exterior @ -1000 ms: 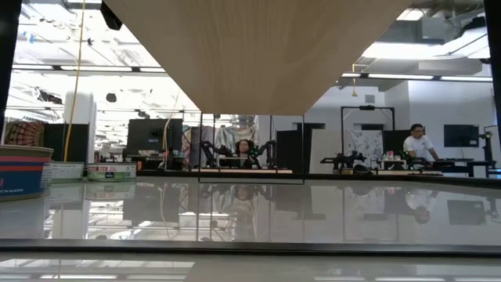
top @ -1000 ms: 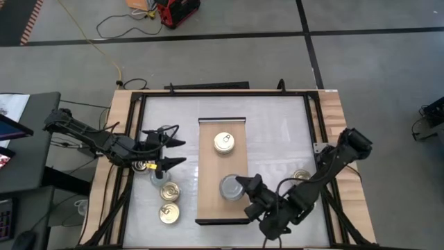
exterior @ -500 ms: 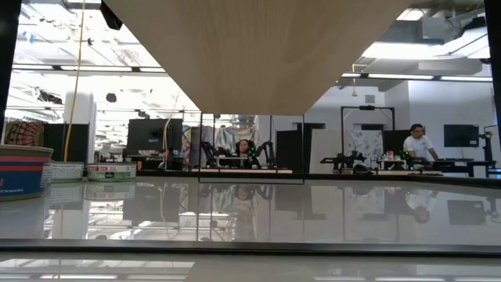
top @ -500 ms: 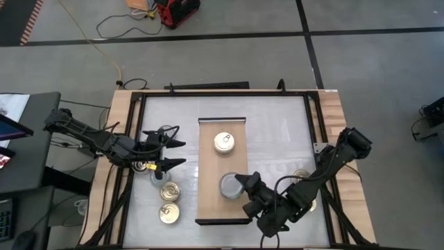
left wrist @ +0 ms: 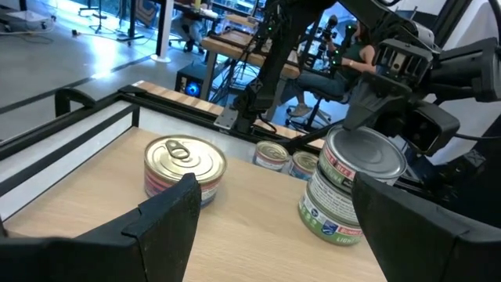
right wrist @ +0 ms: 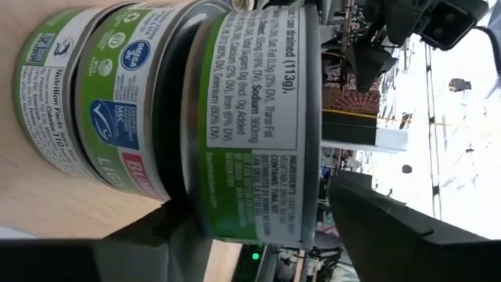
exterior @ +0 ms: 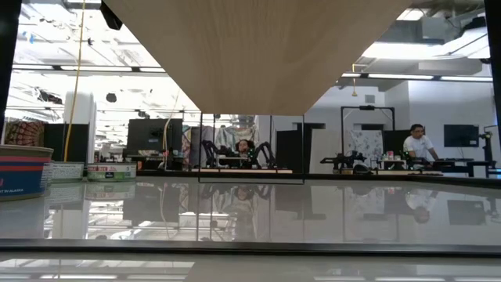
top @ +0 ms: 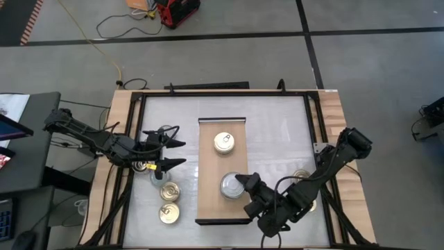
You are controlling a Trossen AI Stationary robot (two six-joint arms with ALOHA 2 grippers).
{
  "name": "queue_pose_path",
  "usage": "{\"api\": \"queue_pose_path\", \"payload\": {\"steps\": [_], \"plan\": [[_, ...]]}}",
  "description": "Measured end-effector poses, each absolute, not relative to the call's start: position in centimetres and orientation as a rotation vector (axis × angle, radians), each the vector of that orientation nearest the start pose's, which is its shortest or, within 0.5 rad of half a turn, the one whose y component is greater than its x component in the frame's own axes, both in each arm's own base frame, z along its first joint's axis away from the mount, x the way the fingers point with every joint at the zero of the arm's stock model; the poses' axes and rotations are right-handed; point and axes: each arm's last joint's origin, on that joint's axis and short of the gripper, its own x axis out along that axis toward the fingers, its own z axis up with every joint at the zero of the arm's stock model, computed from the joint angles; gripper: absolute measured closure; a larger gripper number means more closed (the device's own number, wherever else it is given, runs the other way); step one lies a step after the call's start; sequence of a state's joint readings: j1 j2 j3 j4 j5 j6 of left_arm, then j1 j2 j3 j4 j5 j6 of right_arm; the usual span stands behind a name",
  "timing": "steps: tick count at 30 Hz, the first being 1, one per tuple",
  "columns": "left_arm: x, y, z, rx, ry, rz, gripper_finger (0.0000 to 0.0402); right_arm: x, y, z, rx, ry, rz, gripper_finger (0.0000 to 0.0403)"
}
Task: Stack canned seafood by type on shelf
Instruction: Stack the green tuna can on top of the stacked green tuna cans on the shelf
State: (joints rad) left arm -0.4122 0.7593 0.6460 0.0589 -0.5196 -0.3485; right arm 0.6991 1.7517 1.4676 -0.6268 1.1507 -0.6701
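Observation:
The shelf (top: 211, 167) lies lengthwise in the middle of the white table. A gold-lidded tin (top: 223, 142) stands on its far half. On its near half stands a stack of three green-labelled, silver-lidded tins (top: 231, 186). My right gripper (top: 243, 186) is at that stack from the near right, open, with its fingers on either side of the top tin (right wrist: 258, 117). My left gripper (top: 175, 153) hovers open and level over the table's left side, pointing toward the shelf, with nothing between its fingers (left wrist: 168, 219). My right gripper's fingers stand on either side of the stack's top tin. A gap shows between one finger (right wrist: 391, 227) and the lid. Whether the other finger (right wrist: 149, 243) touches the tin's wall I cannot tell. The tin sits upright on the stack.
Loose tins stand on the table left of the shelf (top: 168, 191) (top: 168, 213) (top: 142, 165), under and near my left arm. More tins (top: 302, 177) stand to the right, partly under my right arm. A dark frame (top: 208, 89) rims the table.

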Motion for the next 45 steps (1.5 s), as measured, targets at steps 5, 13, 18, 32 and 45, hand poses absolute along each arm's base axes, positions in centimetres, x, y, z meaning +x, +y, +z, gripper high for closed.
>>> {"api": "queue_pose_path", "payload": {"steps": [5,13,18,32,45], "plan": [[16.3,-5.5,31.2,-0.324,0.029,0.115,0.0086,30.0,21.7,29.5,-1.377,0.694,-0.229,0.0110],[16.3,-5.5,31.2,-0.325,0.026,0.116,0.0086,29.7,21.9,29.3,-1.445,0.711,-0.199,0.0111],[16.3,-5.5,31.2,-0.325,0.026,0.116,0.0086,29.3,22.3,29.3,-1.504,0.715,-0.169,0.0111],[16.3,-5.5,31.3,-0.324,0.019,0.117,0.0086,29.7,22.3,29.6,-1.553,0.704,-0.160,0.0111],[16.3,-5.5,31.3,-0.326,0.018,0.116,0.0086,29.2,23.0,29.6,-1.606,0.692,-0.148,0.0111]]}}
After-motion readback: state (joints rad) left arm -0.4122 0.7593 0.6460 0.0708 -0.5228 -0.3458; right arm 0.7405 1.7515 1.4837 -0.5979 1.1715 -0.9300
